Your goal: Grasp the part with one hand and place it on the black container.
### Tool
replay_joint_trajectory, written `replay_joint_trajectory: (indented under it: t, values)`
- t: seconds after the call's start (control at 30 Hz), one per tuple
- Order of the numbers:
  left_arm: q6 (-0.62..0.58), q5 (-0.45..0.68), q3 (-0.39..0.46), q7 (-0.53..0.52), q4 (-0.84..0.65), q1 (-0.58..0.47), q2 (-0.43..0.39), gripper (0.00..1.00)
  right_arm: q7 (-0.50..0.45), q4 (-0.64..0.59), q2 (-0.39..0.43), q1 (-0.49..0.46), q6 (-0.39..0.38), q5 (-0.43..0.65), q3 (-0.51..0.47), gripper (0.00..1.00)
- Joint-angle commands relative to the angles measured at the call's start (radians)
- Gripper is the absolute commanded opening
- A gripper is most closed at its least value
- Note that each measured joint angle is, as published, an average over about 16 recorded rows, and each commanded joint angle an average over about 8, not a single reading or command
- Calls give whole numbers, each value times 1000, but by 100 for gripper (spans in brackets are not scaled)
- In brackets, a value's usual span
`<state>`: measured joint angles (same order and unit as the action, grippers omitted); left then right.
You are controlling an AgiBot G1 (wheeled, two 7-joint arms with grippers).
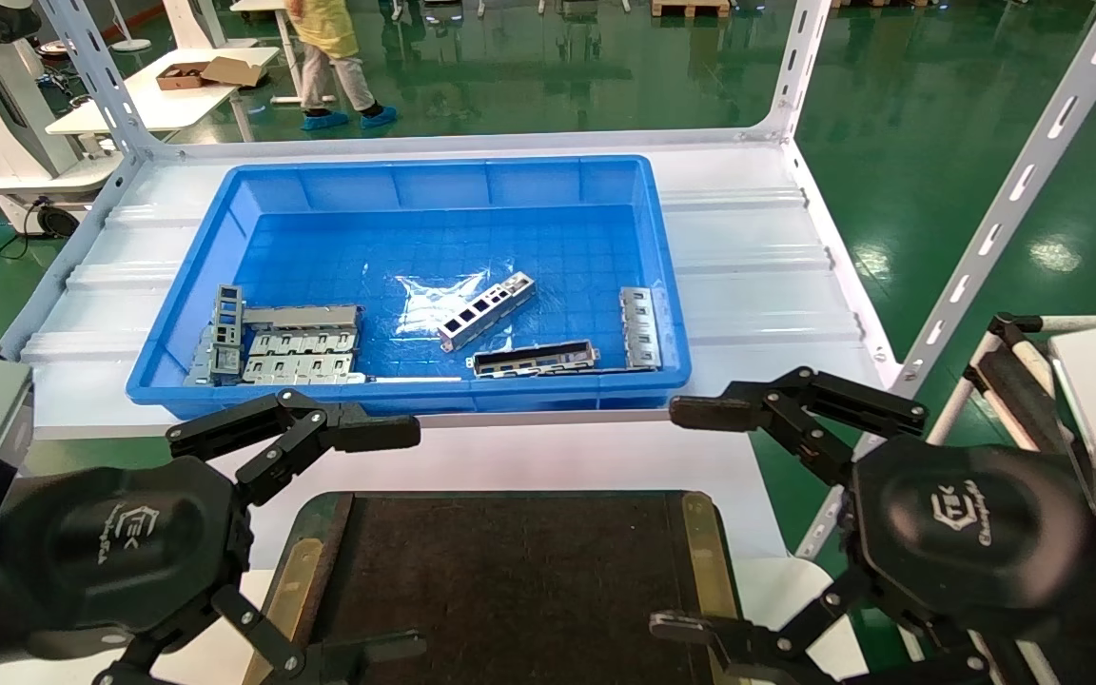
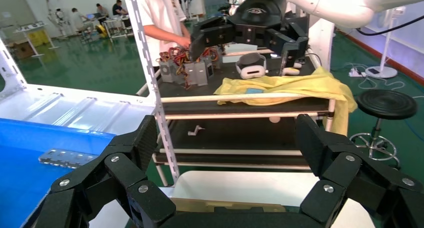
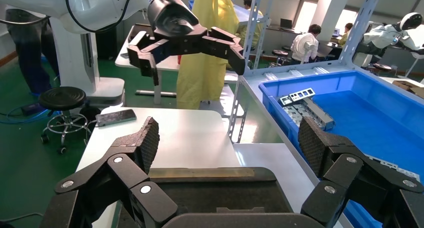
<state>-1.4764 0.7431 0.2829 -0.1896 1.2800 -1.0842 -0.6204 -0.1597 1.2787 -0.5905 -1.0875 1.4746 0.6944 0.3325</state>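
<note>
A slim silver part [image 1: 486, 311] with dark rectangular cut-outs lies slanted in the middle of the blue bin [image 1: 434, 185]. A similar strip [image 1: 640, 328] rests by the bin's right wall and shows in the left wrist view [image 2: 65, 158]. The black container [image 1: 510, 571] sits nearest me on the white table, brass strips along its sides, nothing on it. My left gripper [image 1: 401, 539] hovers at its left edge, open and empty [image 2: 226, 138]. My right gripper [image 1: 681, 518] hovers at its right edge, also open and empty [image 3: 230, 138].
A darker hollow frame piece [image 1: 534, 359] and wider grey slotted plates [image 1: 296, 347] also lie in the bin. White slotted shelf posts [image 1: 1005, 205] rise around it. A cart with a yellow cloth [image 2: 300, 87] stands to the right; a phone [image 3: 116, 117] lies on the left table.
</note>
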Motion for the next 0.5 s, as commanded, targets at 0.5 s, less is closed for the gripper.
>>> replay_joint_trajectory:
  t: [0.5]
  values:
    - [100,112,44,-27,-47,-90,-75,100,0,0,0,0,0,0,1,100]
